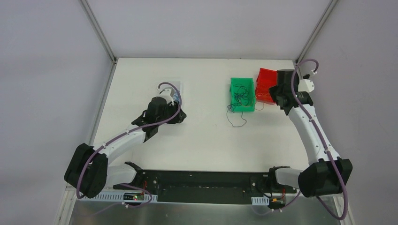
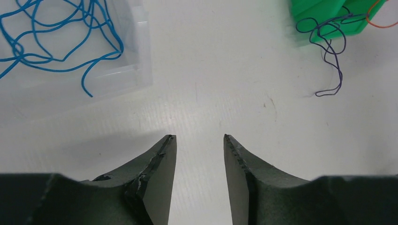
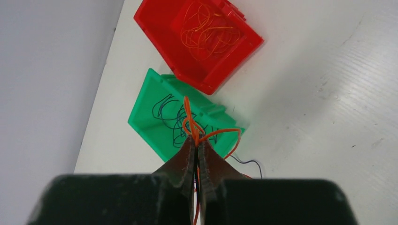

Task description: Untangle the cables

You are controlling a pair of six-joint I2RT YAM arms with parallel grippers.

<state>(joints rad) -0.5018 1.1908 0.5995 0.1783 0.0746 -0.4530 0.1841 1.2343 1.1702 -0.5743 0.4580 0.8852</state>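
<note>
1 green bin (image 1: 241, 80) on white table (image 1: 202, 140), 1 red bin (image 1: 266, 76) just right of it, 1 clear tray (image 2: 137, 75) well left.

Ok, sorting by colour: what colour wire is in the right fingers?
It's a thin orange wire; right wrist view shows best.

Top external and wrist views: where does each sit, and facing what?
Top external: above and behind, looking down at the table; both arms show.
Left wrist: looks past the open left gripper at a clear tray of blue cable.
Right wrist: looks past the right gripper, shut on an orange cable, at the green bin and red bin.
All share the green bin.
</note>
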